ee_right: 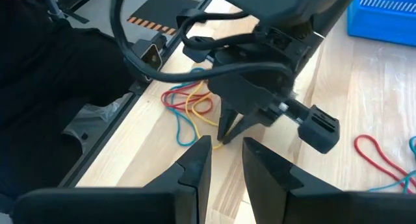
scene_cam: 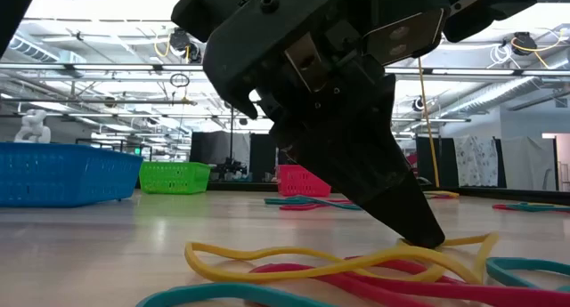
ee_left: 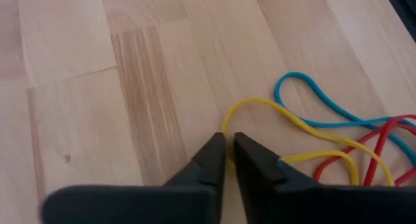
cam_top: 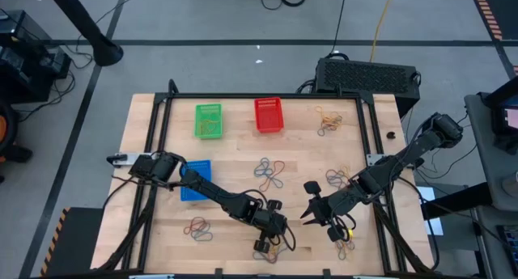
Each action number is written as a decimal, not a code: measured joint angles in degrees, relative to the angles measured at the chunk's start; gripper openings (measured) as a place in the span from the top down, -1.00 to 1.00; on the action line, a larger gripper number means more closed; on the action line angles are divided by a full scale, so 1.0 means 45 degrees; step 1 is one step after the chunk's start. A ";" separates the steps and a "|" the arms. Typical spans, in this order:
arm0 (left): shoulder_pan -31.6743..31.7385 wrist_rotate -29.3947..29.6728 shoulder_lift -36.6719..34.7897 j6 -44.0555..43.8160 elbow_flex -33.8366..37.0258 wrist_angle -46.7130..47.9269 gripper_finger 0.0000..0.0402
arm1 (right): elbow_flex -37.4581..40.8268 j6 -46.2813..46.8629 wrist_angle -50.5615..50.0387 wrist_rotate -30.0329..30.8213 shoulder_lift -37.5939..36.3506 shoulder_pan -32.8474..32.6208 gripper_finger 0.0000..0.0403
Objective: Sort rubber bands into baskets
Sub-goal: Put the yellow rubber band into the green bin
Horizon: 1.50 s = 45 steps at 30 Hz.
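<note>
Three baskets sit on the wooden table (cam_top: 243, 154): a green basket (cam_top: 208, 120) and a red basket (cam_top: 269, 115) side by side near the far edge, and a blue basket (cam_top: 194, 182) toward the left side, partly under the left arm. The green one holds a few bands; I cannot tell what is in the red or blue one.

The rubber bands lie in six loose clusters on the tabletop: an orange and yellow cluster (cam_top: 329, 120) at the far right, a blue and red cluster (cam_top: 269, 171) in the middle, a red cluster (cam_top: 198, 227) at the near left, a cluster by the right arm, a small cluster (cam_top: 346, 245) at the near right, and a mixed cluster (cam_top: 278, 248) under the left gripper.

The left gripper (ee_left: 226, 164) points down at the near edge, its fingers pressed together on a yellow band (ee_left: 260, 107) that lies tangled with a blue band (ee_left: 312, 100) and a red band (ee_left: 374, 146).

The right gripper (cam_top: 310, 208) hovers just beside it, fingers slightly apart and holding nothing.
</note>
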<state>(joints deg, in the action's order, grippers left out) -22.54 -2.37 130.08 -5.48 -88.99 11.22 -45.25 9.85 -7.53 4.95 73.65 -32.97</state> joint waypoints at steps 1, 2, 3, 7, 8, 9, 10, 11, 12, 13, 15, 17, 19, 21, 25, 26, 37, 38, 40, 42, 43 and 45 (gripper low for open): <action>-0.0031 0.0136 -0.0061 0.0057 0.0005 0.0020 0.94 | 0.0000 0.0000 0.0007 0.0003 0.0000 0.0000 0.61; -0.0055 0.0324 -0.0164 0.0207 0.0017 0.0119 0.96 | 0.0000 0.0000 0.0010 0.0001 0.0000 0.0000 0.61; -0.0102 0.0557 -0.0244 0.0368 0.0029 0.0264 0.96 | 0.0000 0.0000 0.0007 0.0002 0.0000 0.0000 0.61; -0.0289 0.1564 -0.0932 0.1225 0.0126 0.1042 0.98 | 0.0000 0.0000 -0.0019 0.0000 0.0000 0.0000 0.61; -0.0328 0.1777 -0.1181 0.1369 0.0122 0.1056 0.98 | 0.0000 0.0000 -0.0020 0.0000 0.0000 0.0000 0.61; -0.0359 0.2000 -0.1447 0.1470 0.0108 0.1214 0.98 | 0.0000 0.0000 -0.0055 0.0000 0.0000 0.0000 0.61; -0.0389 0.2225 -0.1771 0.1578 0.0091 0.1449 0.98 | 0.0000 0.0000 -0.0078 0.0000 0.0000 0.0000 0.61; -0.0442 0.2447 -0.2057 0.1637 0.0087 0.1701 0.98 | 0.0000 -0.0003 -0.0061 0.0000 0.0000 0.0000 0.61; -0.0463 0.2665 -0.2267 0.1644 0.0087 0.1916 0.98 | -0.0003 -0.0008 -0.0070 0.0000 0.0000 0.0000 0.61; -0.0478 0.2857 -0.2471 0.1651 0.0087 0.2047 0.99 | -0.0005 -0.0033 -0.0075 0.0000 0.0000 0.0000 0.61; -0.0530 0.3256 -0.2955 0.1736 0.0087 0.2633 0.99 | -0.0005 -0.0088 -0.0089 0.0000 0.0000 0.0000 0.61; -0.0535 0.3504 -0.3484 0.1765 0.0083 0.2837 0.99 | -0.0005 -0.0215 -0.0088 0.0000 0.0000 0.0000 0.61; -0.0544 0.3717 -0.4070 0.1765 0.0068 0.3513 0.99 | -0.0005 -0.0336 -0.0121 0.0000 0.0000 0.0000 0.61; -0.0544 0.3971 -0.4506 0.1765 0.0068 0.4085 0.99 | -0.0005 -0.0388 -0.0124 0.0000 0.0000 0.0000 0.61; -0.0500 0.4973 -0.5572 0.1765 0.0068 0.5467 0.99 | -0.0010 -0.0683 -0.0161 -0.0004 0.0000 0.0005 0.61; -0.0491 0.5243 -0.5876 0.1765 0.0063 0.5904 0.99 | -0.0010 -0.0779 -0.0184 -0.0003 0.0000 0.0005 0.61; 0.1013 0.6341 -0.8313 0.1741 0.0063 0.9585 0.99 | -0.0024 -0.2453 -0.0084 0.1561 -0.0005 0.0197 0.61; 0.1280 0.6403 -0.8502 0.1741 0.0063 0.9998 0.99 | -0.0024 -0.2481 -0.0128 0.1626 -0.0005 0.0280 0.61; 0.1936 0.6506 -0.8832 0.1752 0.0063 1.0860 0.99 | -0.0024 -0.2419 -0.0121 0.1619 -0.0005 0.0475 0.61; 0.2642 0.6541 -0.9134 0.1927 0.0062 1.1222 0.99 | -0.0024 -0.2336 -0.0170 0.1617 -0.0005 0.0615 0.61; 0.3005 0.6536 -0.9312 0.2017 0.0164 1.1513 0.99 | -0.0024 -0.2329 -0.0169 0.1614 -0.0005 0.0676 0.61; 0.3833 0.6531 -0.9686 0.2344 0.0404 1.1675 0.99 | -0.0024 -0.2312 -0.0190 0.1617 -0.0005 0.0758 0.61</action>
<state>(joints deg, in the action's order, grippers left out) -5.30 27.02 86.49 5.07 -87.17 63.76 -45.36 -0.56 -8.39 12.23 73.63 -29.56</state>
